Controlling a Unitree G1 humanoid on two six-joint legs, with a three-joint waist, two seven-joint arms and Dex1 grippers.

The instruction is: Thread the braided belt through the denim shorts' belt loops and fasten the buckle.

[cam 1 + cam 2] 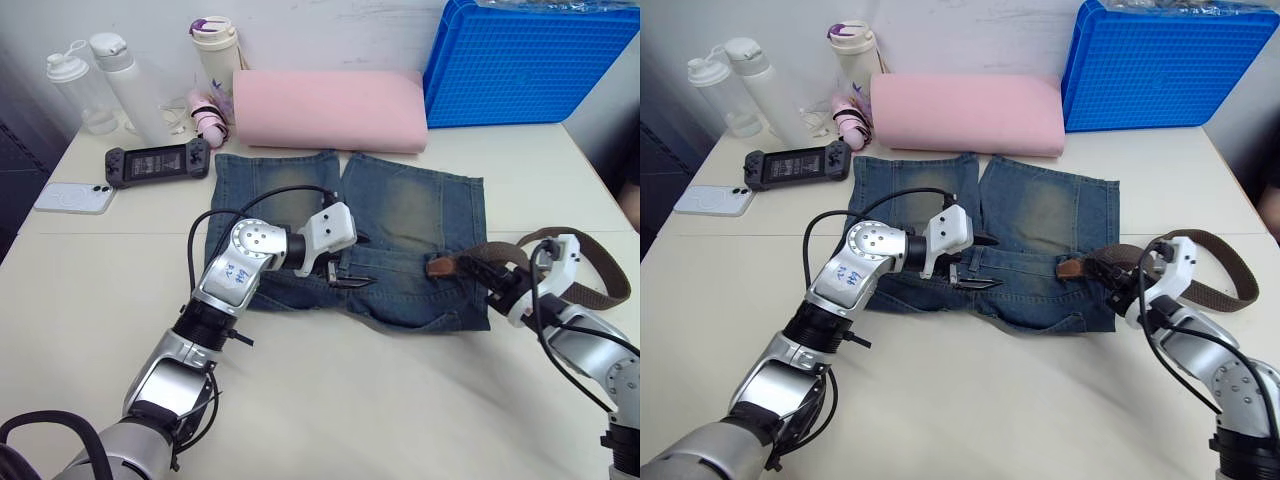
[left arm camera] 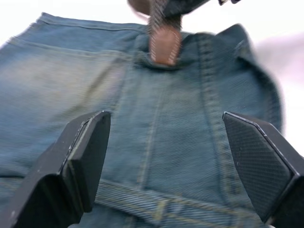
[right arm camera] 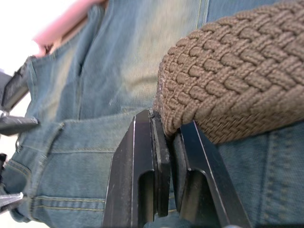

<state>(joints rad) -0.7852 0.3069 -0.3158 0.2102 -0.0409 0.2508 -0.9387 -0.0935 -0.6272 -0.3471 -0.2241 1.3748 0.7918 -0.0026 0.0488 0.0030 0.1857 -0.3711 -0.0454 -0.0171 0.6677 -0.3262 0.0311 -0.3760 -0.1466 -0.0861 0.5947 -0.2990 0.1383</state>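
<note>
Over the denim shorts point(image 1: 400, 215), the left hand point(image 1: 347, 275) hovers spread wide — the right hand point(image 1: 497, 290) pinches the braided belt point(image 3: 237, 99).

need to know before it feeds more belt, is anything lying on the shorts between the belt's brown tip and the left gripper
Nothing visible blocks it. The right gripper is shut on the braided belt, whose brown tip lies on the denim shorts waistband. Between that tip and the open left gripper there is only flat denim.
</note>
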